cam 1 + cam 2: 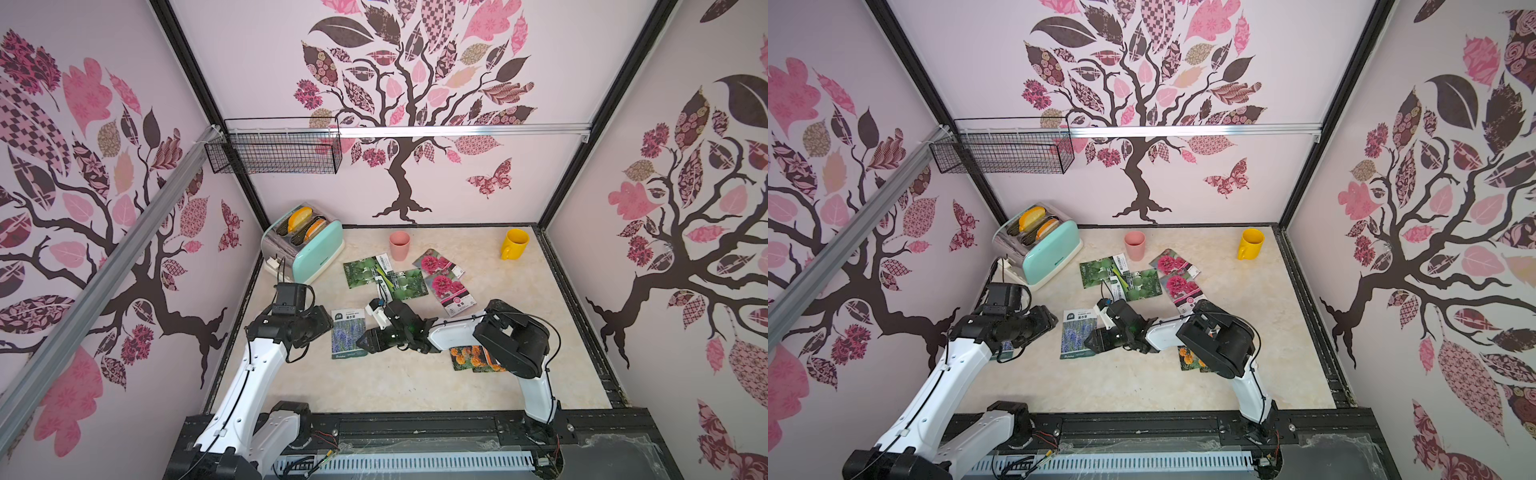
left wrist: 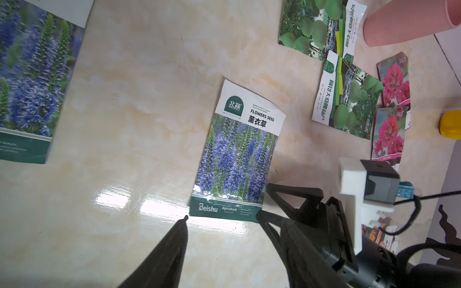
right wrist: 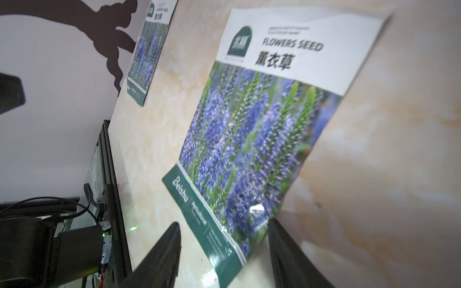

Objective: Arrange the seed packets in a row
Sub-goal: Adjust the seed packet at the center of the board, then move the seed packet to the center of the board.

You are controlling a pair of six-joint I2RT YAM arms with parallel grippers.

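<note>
Because the right gripper point(image 3: 223, 225) reaches in from the robot's right and points toward its left, it meets the middle lavender packet point(image 1: 348, 334) across the packet's short side. That packet lies on the pale table point(image 1: 374, 386) with its long axis running away from the robot, white label strip at the far end and green band at the near end. Its near right corner sits between the right gripper's jaws. The jaws stand partly apart, one on each side of the corner, and the right wrist view shows a gap with no pinch on the glossy film. Whether one jaw has slipped under the edge cannot be told.

The left gripper point(image 1: 322, 328) hovers just beside the packet's left edge, jaws apart and empty. The right arm is therefore the one placed to take this packet. A second lavender packet point(image 1: 1007, 349) lies near on the robot's left, partly under the left arm. The gourd packets point(image 1: 365, 270) and magenta flower packets point(image 1: 440, 276) overlap in a loose cluster farther back. The marigold packets point(image 1: 467, 357) lie partly under the right arm.

No row exists yet. The next move probably needs a firm pinch on that corner.
</note>
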